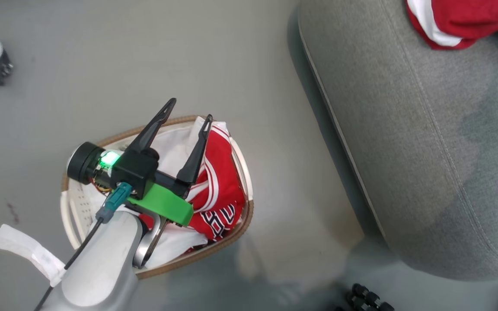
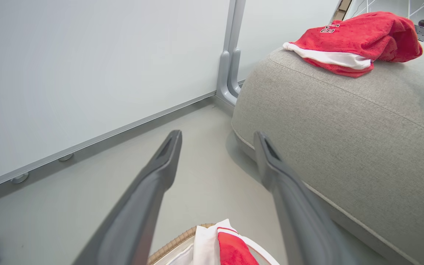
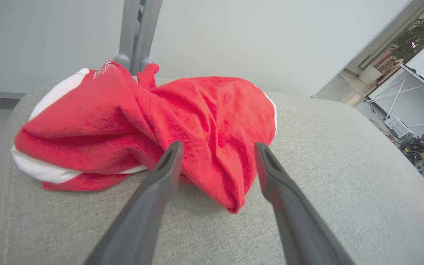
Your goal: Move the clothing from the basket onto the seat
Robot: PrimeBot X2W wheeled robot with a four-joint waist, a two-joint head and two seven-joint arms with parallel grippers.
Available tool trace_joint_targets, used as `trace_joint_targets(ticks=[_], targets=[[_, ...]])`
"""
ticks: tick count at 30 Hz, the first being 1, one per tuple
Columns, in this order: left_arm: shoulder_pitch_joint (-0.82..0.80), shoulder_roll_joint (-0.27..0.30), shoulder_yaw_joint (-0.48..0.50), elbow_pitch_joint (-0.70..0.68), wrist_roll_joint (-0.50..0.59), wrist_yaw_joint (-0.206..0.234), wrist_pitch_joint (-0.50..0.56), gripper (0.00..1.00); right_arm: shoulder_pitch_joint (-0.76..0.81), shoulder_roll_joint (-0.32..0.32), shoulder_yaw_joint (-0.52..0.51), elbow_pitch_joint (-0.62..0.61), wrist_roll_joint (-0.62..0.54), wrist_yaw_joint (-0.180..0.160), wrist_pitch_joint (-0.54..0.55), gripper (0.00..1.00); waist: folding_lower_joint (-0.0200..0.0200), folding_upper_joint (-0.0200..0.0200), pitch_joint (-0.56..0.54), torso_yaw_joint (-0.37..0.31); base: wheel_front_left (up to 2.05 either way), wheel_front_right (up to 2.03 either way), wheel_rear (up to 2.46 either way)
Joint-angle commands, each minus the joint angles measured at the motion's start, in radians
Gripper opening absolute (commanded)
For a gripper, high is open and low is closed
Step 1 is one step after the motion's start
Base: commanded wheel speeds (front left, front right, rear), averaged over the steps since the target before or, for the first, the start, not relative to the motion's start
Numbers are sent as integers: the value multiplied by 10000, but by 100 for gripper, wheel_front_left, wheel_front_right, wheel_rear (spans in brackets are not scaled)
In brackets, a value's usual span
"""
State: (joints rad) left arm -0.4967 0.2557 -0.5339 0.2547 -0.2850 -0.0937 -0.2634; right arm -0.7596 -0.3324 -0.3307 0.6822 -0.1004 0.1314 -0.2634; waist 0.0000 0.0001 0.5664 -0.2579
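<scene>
Two red jerseys: seat jersey [image 3: 142, 121] lay crumpled on the seat [image 1: 404, 151]; basket jersey [image 1: 218, 181] lay in the laundry basket [image 1: 214, 252] against its white liner [image 1: 175, 142]. Left fingers [image 1: 156, 123] stood spread above the basket; right fingers [image 3: 153, 184] stood spread, empty, near the seat jersey. Risk: pinching liner too would drag the basket.

It looks like a robotics lab: white partition wall [image 2: 87, 73], bare grey floor [image 1: 145, 52], wheeled robot hardware [image 3: 423, 162] beyond.
</scene>
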Motion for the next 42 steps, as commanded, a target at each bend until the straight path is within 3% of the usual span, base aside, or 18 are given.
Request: trace_joint_targets(ticks=[1, 8, 13, 27, 42], targets=[[199, -107, 164, 52, -33, -36, -10, 100, 93, 22, 62, -85, 129, -14, -21, 100, 0, -1, -969, 535, 0, 0, 0], [895, -763, 1327, 337, -172, -125, -12, 100, 28, 474, 872, -142, 318, -14, -21, 100, 0, -1, -2261, 1285, 0, 0, 0], [1709, -1115, 2477, 324, -114, -200, -11, 100, 331, 1170, 1427, -359, 513, -14, -21, 100, 0, -1, -2951, 1774, 0, 0, 0], [3568, -1903, 5262, 220, 64, -323, -12, 100, 2245, 2642, 2709, -1482, 1221, -14, -21, 100, 0, -1, -3796, 2785, 0, 0, 0], [4647, -2048, 5610, 134, 70, -378, -14, 100, 4922, 2797, 3347, -2730, 2896, -14, -20, 100, 0, -1, -4637, 2703, 0, 0, 0]])
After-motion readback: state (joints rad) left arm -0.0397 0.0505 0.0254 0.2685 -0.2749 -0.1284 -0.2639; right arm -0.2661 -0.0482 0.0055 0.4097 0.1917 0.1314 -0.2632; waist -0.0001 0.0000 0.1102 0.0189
